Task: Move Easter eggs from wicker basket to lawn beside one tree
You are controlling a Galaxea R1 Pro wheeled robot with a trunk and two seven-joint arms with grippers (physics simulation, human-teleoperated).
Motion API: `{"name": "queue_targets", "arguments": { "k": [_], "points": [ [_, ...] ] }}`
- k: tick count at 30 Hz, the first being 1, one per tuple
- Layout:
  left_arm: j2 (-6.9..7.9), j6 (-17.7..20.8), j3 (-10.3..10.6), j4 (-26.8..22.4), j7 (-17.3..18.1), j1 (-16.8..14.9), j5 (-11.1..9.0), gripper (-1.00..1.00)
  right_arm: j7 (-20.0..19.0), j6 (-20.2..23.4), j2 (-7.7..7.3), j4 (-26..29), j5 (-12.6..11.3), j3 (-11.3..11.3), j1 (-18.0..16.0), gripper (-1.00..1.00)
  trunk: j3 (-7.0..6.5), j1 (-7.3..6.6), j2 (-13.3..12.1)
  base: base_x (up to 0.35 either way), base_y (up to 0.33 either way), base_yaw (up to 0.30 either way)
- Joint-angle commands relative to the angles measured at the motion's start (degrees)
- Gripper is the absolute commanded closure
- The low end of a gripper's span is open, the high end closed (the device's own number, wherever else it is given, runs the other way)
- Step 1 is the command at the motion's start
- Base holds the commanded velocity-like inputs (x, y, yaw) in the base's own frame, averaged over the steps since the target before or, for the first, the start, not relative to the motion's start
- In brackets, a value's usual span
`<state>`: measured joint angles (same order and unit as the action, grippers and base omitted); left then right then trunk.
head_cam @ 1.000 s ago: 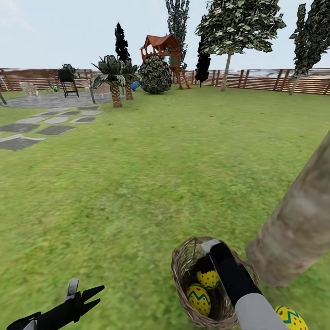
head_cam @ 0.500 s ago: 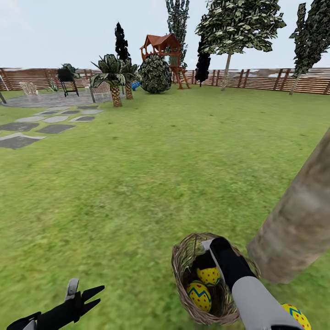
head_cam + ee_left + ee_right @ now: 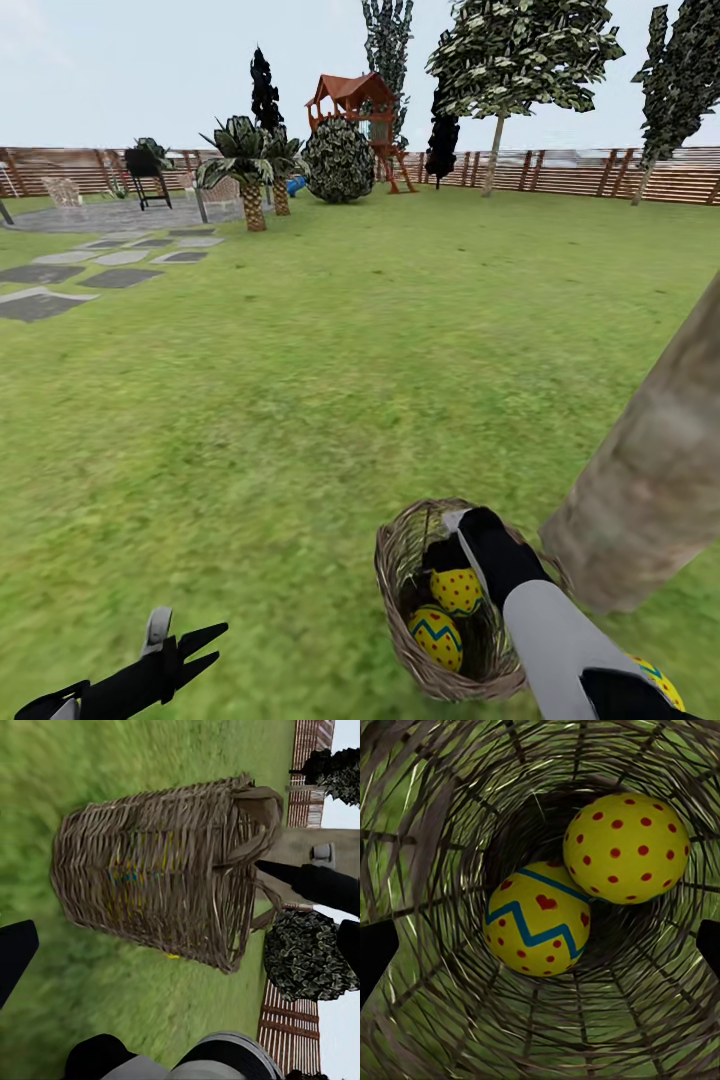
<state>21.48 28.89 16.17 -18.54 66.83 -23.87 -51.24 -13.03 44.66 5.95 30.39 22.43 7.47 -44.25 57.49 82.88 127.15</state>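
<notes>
The wicker basket (image 3: 410,590) stands on the lawn (image 3: 300,400) beside the thick pale tree trunk (image 3: 650,480). Two yellow dotted Easter eggs (image 3: 457,590) (image 3: 436,637) lie inside it; the right wrist view shows them close up, one dotted egg (image 3: 626,847) and one with a blue zigzag (image 3: 540,922). My right gripper (image 3: 455,548) reaches into the basket's mouth, open, its fingers (image 3: 375,960) wide on either side of the eggs and touching neither. A third egg (image 3: 662,682) lies on the grass by the trunk, partly behind my right arm. My left gripper (image 3: 190,645) hovers open left of the basket (image 3: 165,870).
Grey paving slabs (image 3: 60,280) lie far left. Palms (image 3: 245,170), a round bush (image 3: 340,160), a red play tower (image 3: 350,100) and thin trees stand along the brown slatted fence (image 3: 560,172). Open grass stretches ahead and to the left.
My right arm has pushed further down into the basket and now hides more of the egg on the grass. The left arm has stayed put.
</notes>
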Motion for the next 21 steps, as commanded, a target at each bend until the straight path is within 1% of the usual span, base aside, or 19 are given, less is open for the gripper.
{"name": "queue_targets", "arguments": {
  "k": [1,5,6,21],
  "points": [
    [0.05,0.6,0.3,0.0,0.1,0.0,-0.5,-1.0,0.4,-0.5,0.05,-1.2,0.6,1.1,-0.6,-1.0,0.24,0.22,0.4,0.0,0.0,0.0],
    [0.05,0.6,0.3,0.0,0.1,0.0,-0.5,-1.0,3.9,-2.3,0.03,-3.2,0.6,1.7,-1.4,-1.0,0.95,1.09,2.0,0.0,0.0,0.0],
    [0.05,0.6,0.3,0.0,0.1,0.0,-0.5,-1.0,4.2,-2.6,0.03,-3.5,0.6,1.7,-1.5,-1.0,1.13,1.31,2.4,0.0,0.0,0.0],
    [0.05,0.6,0.3,0.0,0.1,0.0,-0.5,-1.0,4.8,-3.1,0.11,-6.1,0.5,1.8,-1.9,-1.0,3.83,4.61,8.5,0.0,0.0,0.0]
  ]
}}
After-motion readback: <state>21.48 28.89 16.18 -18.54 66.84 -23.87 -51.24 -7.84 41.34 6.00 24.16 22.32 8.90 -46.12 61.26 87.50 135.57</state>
